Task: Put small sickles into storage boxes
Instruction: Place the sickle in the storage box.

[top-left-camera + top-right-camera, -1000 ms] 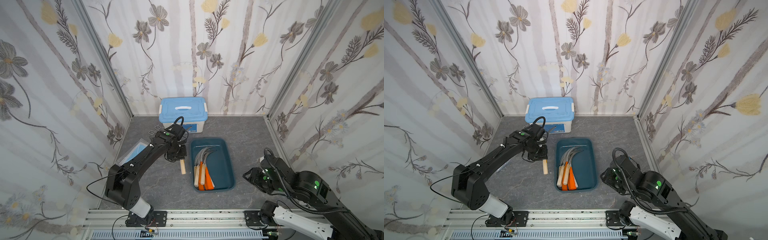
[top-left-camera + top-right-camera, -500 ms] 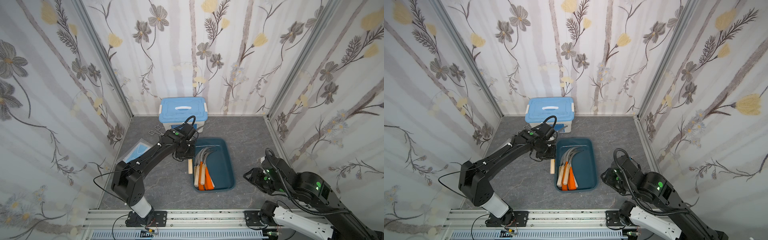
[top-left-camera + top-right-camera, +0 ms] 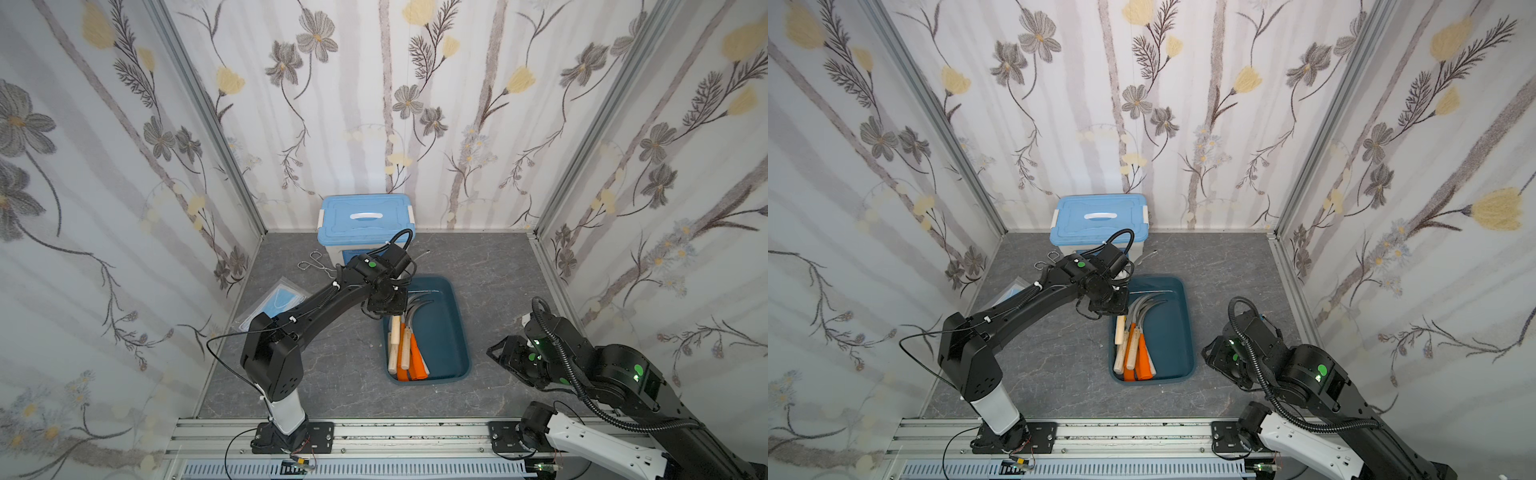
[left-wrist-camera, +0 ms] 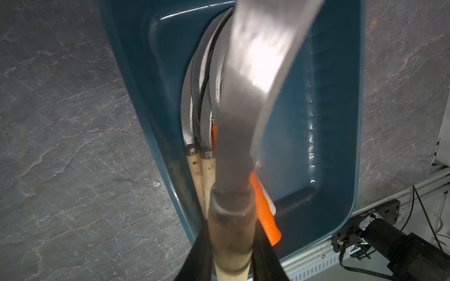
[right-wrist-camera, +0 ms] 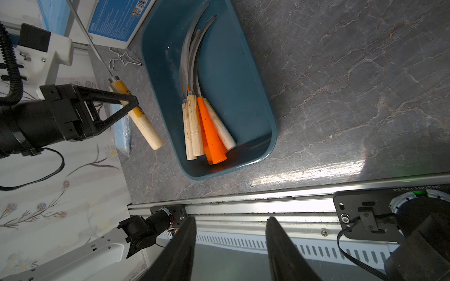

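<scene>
the grey table (image 3: 332, 374) fills my view, and i place everything off the teal tray (image 3: 442, 332) at its middle. the left arm (image 3: 316, 303) reaches over the tray's far corner on its own side. the right arm (image 3: 582, 365) sits off the tray's opposite long side, near its close end.

inside the tray a bundle of sickles (image 3: 409, 353) lies along its length, handles at the close end, blades curving to the far end.

the left claw (image 5: 129, 104) is clenched on the pale wooden handle of one more sickle (image 5: 143, 129), raised at the tray's long rim on the left arm's side. i cannot tell whether it hangs over the rim or just inside. its long axis runs nearly parallel to the bundle, blade toward the tray's far end, so i judge the drop needs only a slight shift toward the tray's middle, then down.

the right claw (image 5: 231, 243) is released and empty. the left one is plainly nearer.
</scene>
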Available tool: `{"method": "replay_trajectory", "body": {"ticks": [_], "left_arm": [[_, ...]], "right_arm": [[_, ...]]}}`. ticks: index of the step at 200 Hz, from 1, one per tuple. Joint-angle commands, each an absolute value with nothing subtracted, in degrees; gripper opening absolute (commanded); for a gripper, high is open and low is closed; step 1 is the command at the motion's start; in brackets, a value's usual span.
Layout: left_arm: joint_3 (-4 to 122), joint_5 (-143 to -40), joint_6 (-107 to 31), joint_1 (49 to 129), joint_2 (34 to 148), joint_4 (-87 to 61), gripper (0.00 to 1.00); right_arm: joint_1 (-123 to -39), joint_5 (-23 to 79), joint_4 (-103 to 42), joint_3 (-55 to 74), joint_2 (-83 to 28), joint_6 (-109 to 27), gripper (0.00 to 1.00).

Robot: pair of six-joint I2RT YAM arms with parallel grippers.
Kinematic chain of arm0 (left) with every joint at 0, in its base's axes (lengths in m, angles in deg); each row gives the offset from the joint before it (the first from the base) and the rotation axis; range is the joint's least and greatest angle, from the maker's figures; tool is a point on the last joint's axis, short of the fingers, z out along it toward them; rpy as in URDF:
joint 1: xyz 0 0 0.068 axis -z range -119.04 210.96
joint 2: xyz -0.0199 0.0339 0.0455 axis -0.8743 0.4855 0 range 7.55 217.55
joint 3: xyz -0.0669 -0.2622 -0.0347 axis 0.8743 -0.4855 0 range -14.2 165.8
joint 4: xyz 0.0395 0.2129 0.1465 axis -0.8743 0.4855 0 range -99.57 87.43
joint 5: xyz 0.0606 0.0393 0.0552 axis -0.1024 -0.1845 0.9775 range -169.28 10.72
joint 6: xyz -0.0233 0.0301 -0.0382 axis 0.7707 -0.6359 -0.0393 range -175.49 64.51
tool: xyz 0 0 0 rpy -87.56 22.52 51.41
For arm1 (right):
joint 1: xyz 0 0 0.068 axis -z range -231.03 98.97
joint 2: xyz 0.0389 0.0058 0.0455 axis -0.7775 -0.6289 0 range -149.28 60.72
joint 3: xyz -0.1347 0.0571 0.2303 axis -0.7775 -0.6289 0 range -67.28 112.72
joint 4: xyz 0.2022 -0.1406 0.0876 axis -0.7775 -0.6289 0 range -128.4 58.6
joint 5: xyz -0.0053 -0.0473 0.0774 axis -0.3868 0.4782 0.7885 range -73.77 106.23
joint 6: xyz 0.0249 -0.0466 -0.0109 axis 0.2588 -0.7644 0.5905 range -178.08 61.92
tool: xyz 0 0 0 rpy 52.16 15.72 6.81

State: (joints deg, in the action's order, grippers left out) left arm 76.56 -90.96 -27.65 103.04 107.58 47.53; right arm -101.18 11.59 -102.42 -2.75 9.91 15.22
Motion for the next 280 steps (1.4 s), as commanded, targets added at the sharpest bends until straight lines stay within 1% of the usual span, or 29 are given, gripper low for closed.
{"method": "replay_trajectory", "body": {"ticks": [1, 185, 280], "left_arm": [[77.5, -91.0, -28.4, 103.8, 108.8, 47.0, 0.00], [81.1, -94.5, -27.8, 108.7, 116.6, 46.2, 0.00], [80.3, -96.2, -26.7, 109.2, 119.4, 45.8, 0.00]], "right_arm": [[-101.2, 10.7, -102.2, -2.9, 10.0, 16.0, 0.49], [-101.1, 10.5, -103.7, -4.4, 13.0, 17.1, 0.49], [-101.1, 10.3, -104.7, -4.8, 14.3, 17.7, 0.49]]}}
